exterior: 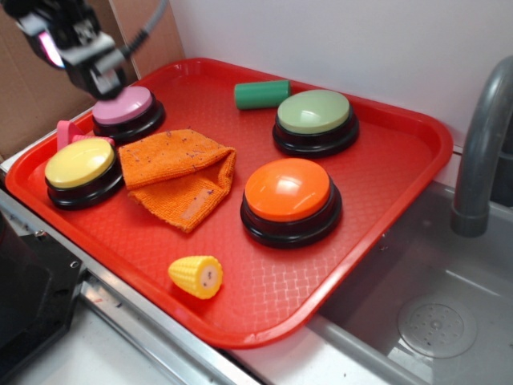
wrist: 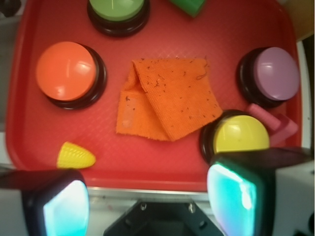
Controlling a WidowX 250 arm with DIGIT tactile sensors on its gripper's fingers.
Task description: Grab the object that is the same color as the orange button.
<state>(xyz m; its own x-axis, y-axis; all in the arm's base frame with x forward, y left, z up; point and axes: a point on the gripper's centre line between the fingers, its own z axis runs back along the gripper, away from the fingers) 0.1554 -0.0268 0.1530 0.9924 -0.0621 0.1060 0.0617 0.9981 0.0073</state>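
The object, a folded orange cloth with dark specks, lies flat on the red tray. It sits between the yellow button and the large orange button. My gripper hangs high over the tray's back left corner, above the pink button. It is well apart from the cloth. Its fingers stand wide apart and open, with nothing between them.
A green button and a green cylinder sit at the tray's back. A yellow toy corn lies near the front rim. A pink piece is beside the yellow button. A grey faucet and sink are to the right.
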